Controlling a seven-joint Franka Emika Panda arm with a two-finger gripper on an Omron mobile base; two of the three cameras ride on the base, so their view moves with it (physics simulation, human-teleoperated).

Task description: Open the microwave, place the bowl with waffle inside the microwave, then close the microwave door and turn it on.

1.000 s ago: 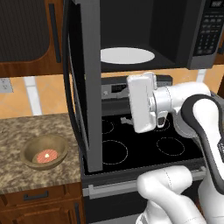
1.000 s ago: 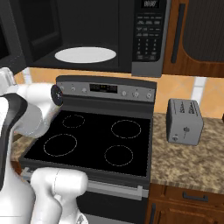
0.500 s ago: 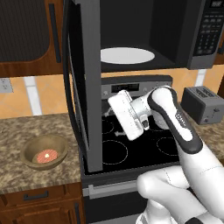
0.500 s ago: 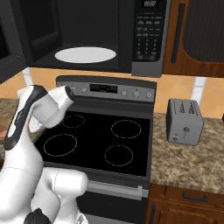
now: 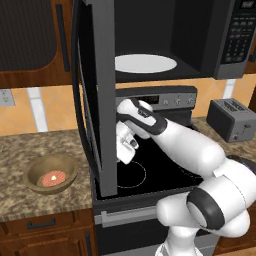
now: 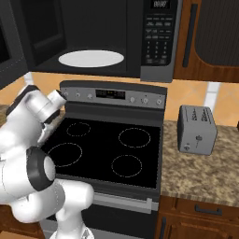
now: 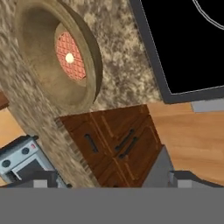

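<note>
While the microwave door (image 5: 95,100) stands swung wide, edge-on to the left base view, we see the microwave (image 6: 93,37) as a dark grey box with a flat white round plate (image 6: 91,58) on its floor and a button panel (image 6: 158,35) at its right. On the speckled, stone-like bench (image 5: 30,155) left of the stove (image 6: 107,149), near its front edge, sits the bowl (image 5: 51,173), round, tan and wood-like, with the waffle (image 5: 53,177) in its middle, a small reddish disc with a grid texture and a pale centre. In the hand view the bowl (image 7: 57,57) appears steeply tilted by the camera's roll, its rim cut off at the top edge.

Our tool (image 5: 126,150) hangs just right of the door's lower part, over the glossy black cooktop; the door hides part of it there. Its jaws are spread fully apart, holding and touching nothing. In the hand view the fingertips (image 7: 43,178) barely rise above the bottom edge.

A boxy grey toaster (image 6: 197,129) with two slots stands on the bench right of the stove. Brown wooden drawers (image 7: 118,144) with dark handles sit below the bench.
</note>
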